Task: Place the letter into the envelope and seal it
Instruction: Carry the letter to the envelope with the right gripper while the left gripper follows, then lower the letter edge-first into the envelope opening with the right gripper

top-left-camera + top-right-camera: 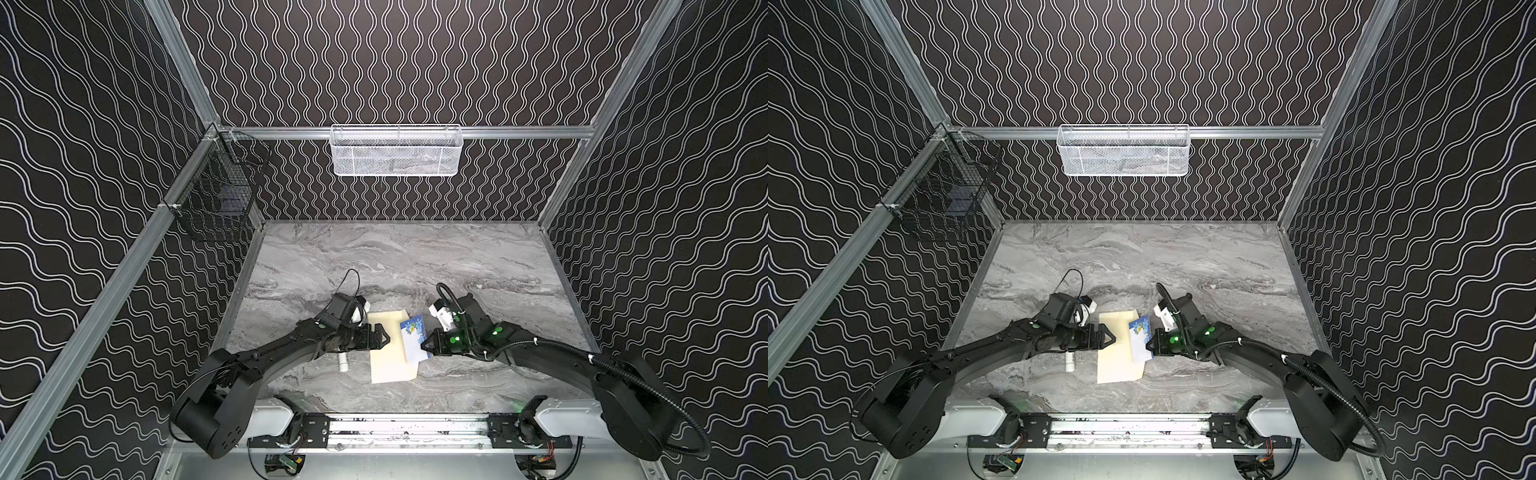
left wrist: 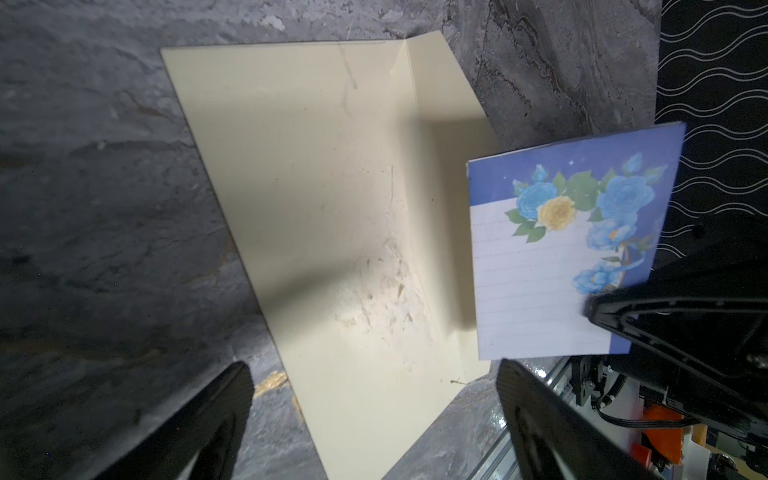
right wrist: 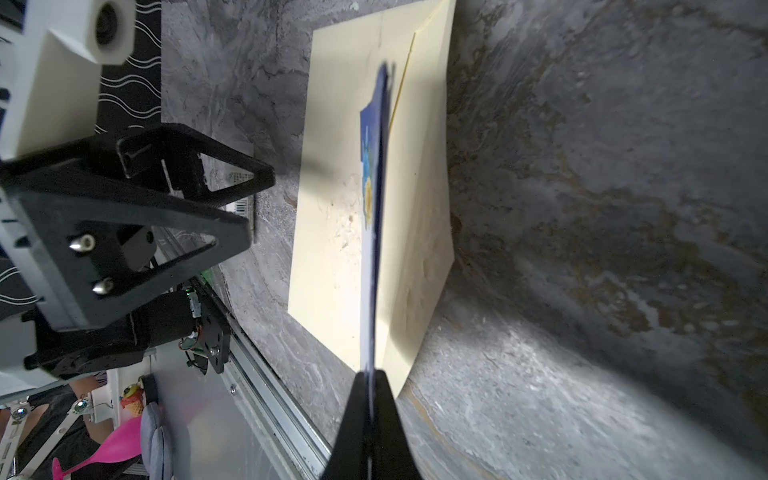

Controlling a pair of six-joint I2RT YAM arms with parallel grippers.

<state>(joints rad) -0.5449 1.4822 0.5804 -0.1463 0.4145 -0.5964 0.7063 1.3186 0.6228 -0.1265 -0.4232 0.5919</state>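
We see both arms reaching inward at lower centre: left pincer (image 1: 384,337) wide open, empty, over the envelope's (image 1: 390,365) left edge; right pincer (image 1: 427,348) clamped on the letter (image 1: 412,337), above the envelope's right side.

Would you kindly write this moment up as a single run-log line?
phase: insertion pending | right gripper: shut on letter, held over envelope | left gripper: open, empty, at envelope's edge | envelope: unsealed

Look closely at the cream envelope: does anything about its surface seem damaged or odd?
Yes. The envelope has a scuffed, whitish patch beside its flap, where the surface looks scraped.
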